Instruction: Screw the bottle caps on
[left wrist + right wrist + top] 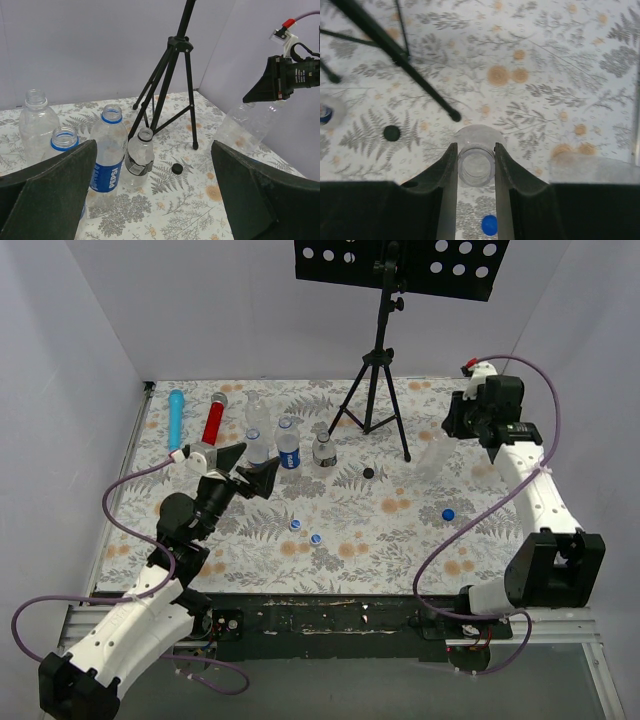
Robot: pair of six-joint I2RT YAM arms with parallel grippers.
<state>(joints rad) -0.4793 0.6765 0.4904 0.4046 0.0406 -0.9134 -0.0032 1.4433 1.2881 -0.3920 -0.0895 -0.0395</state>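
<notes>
The left gripper (155,172) fills the bottom of its own view, its two dark fingers (50,200) spread wide with nothing between them. Just beyond stand four open bottles (111,150) — clear and uncapped, one with a blue Pepsi label. The table (400,540) wears a cloth printed with grey ferns and orange flowers and is boxed in by plain white walls (90,360). A black tripod (378,390) stands at the back centre. The right gripper (475,152) is clamped on the neck of a clear bottle (475,167), which is held tilted with its mouth open. The caps all lie loose on the cloth: two blue caps (296,524) close together near the middle with pale insides up, a third blue cap (447,513) on the right, and a black cap (368,473) near the tripod's feet.
</notes>
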